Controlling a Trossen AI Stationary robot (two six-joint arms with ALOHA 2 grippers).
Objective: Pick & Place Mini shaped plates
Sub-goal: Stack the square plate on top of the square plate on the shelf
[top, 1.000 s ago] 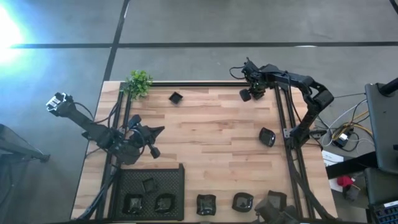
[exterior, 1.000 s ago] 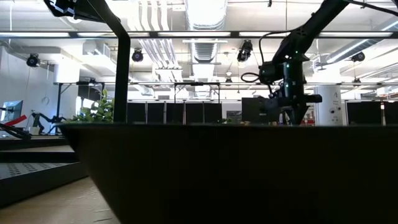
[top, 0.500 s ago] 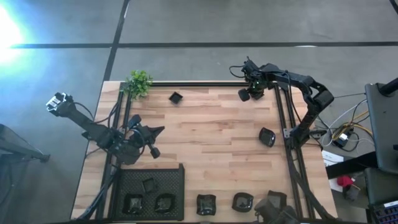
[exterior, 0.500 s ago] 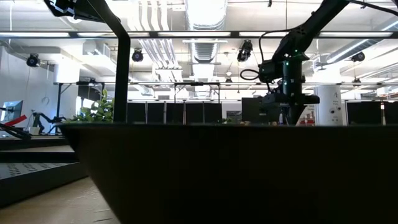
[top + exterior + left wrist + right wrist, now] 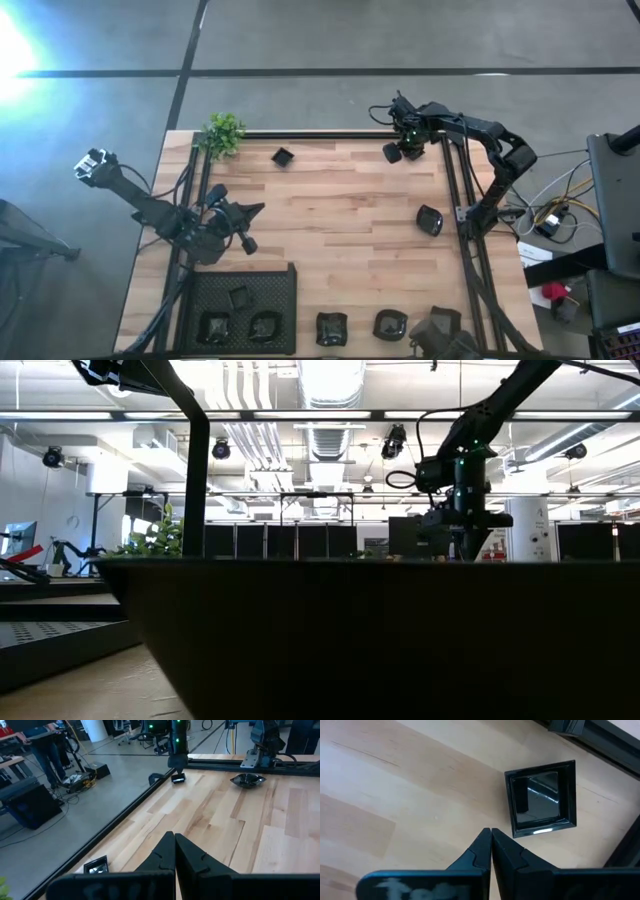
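Note:
A small square black plate lies flat on the wood at the table's far right corner. My right gripper hangs just above the table, pointing down, its shut fingertips beside one corner of that plate and apart from it. The left wrist view also shows this plate under the right arm. My left gripper is shut and empty, held above the table's left middle and pointing across the table. Other mini plates lie about: a small square one and a rounded one.
A black mesh tray at the near left holds three plates. More plates lie along the near edge. A green plant stands at the far left corner. Black rails frame the table. The middle is bare wood.
My right gripper has tipped slightly at the wrist over the far right corner and now hangs more upright. It stays shut.

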